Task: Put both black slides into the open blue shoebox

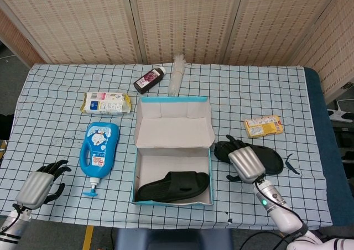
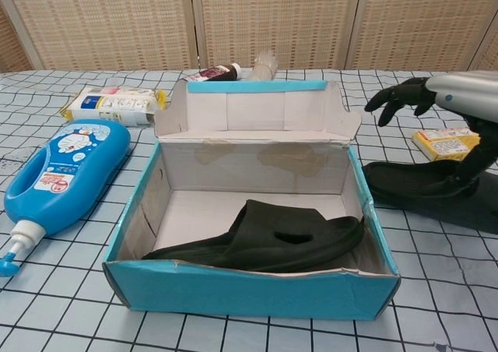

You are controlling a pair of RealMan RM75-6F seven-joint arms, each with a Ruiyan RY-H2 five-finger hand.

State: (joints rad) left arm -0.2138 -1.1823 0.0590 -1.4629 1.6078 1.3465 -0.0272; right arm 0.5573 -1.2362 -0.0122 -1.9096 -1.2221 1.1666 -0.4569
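blue shoebox [image 1: 145, 160] holds one black slide [image 1: 173, 186]; other slide [image 1: 271, 160] lies outside.

Setting: staged indoor tabletop test area, likely lab. Table [image 1: 332, 123] covered by checked cloth [image 1: 50, 134]; woven folding screens [image 1: 182, 17] placed behind as backdrop. Assorted household goods laid out: blue dispenser bottle [image 1: 98, 147], wipes pack [image 1: 106, 102], dark bottle [image 1: 149, 79].

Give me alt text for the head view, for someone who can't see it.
One black slide lies inside the open blue shoebox on a checked tablecloth, while the robot's right hand is over the second black slide just right of the box. The left hand rests at the table's near left corner, beside a blue bottle.
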